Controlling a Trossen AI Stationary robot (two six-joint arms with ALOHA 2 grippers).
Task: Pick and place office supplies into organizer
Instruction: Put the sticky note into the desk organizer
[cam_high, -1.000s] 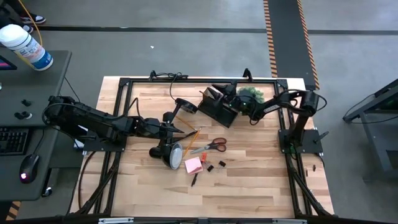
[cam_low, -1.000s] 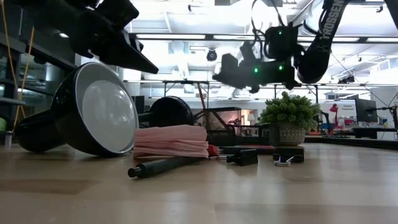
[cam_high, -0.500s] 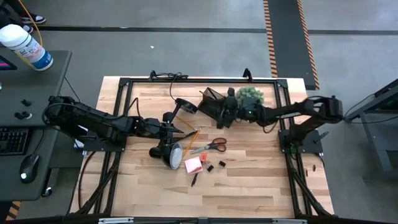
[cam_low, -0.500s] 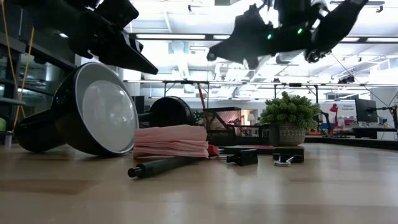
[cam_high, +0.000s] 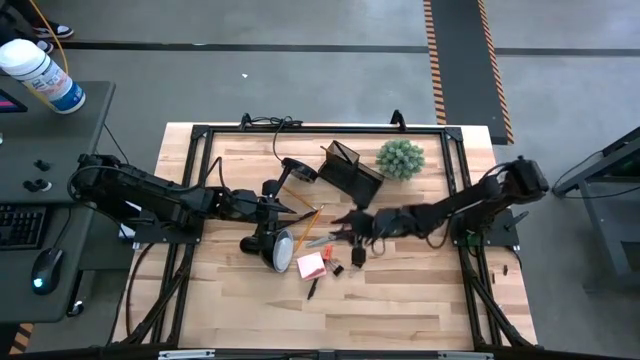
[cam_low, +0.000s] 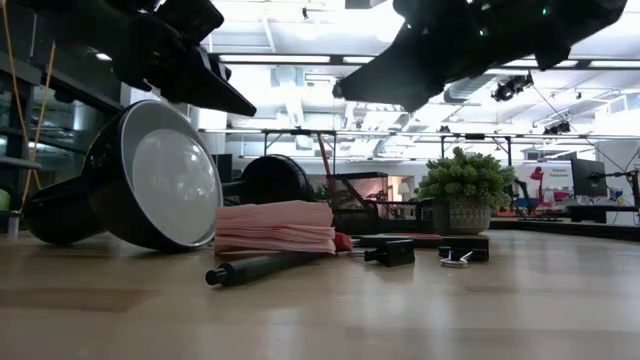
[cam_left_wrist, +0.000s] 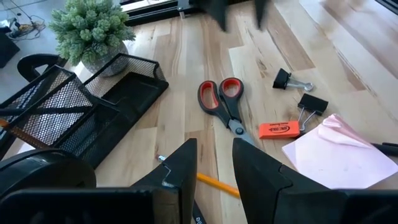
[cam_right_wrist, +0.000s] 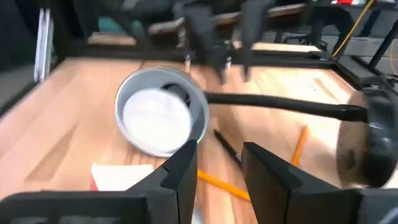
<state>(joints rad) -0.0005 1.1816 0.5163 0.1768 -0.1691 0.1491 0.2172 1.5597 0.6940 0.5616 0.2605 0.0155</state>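
Above the scissors (cam_high: 341, 236) lying mid-table, close to the organizer (cam_high: 350, 171), we hold our right gripper (cam_high: 345, 222) spread, and a careless drop could knock the 2 pencils (cam_high: 303, 219) aside.

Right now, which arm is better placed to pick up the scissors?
Probably the right: its gripper hangs with open fingers right by the scissors. The left gripper sits farther off, over the pencil.
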